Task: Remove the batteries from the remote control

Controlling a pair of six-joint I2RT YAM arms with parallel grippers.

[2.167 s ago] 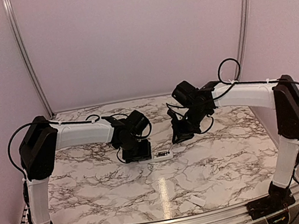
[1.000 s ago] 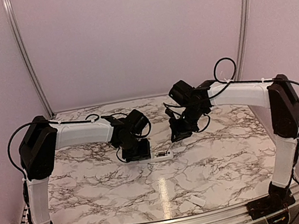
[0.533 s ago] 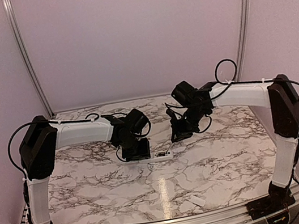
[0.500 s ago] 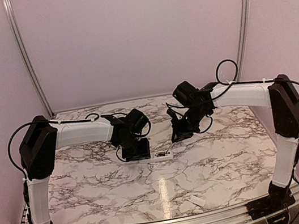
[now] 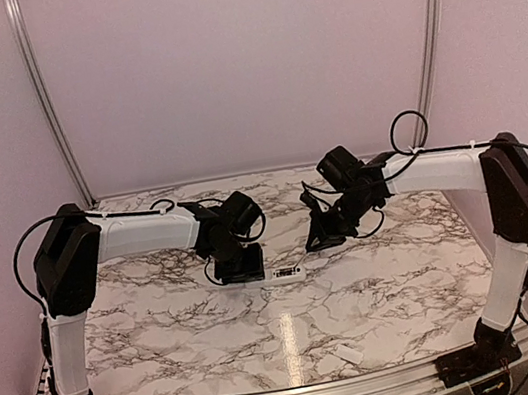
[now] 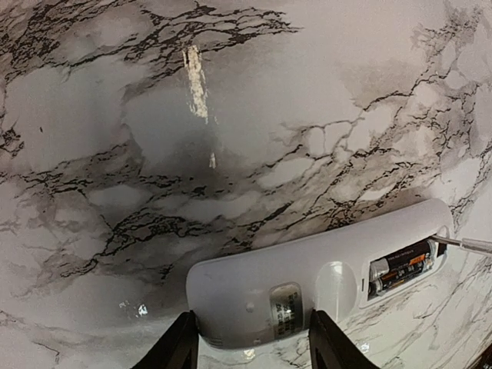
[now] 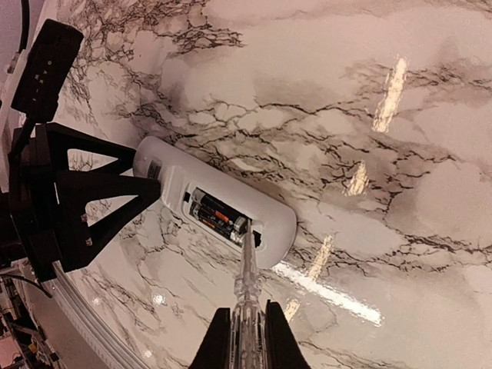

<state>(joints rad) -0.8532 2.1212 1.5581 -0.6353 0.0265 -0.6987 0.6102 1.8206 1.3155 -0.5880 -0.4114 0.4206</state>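
Seemingly two batteries (image 7: 218,217), in open remote control (image 7: 173,178), tool (image 7: 247,270) alongside

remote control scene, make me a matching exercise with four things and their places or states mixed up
Things:
1 remote control
2 batteries
3 silvery tool
4 white cover piece

Places or states:
A lying alone near the front edge of the table
B clamped in the right claw
C seated inside the opened remote control
D gripped at one end by the left claw

Pairs: 1-D, 2-C, 3-B, 4-A
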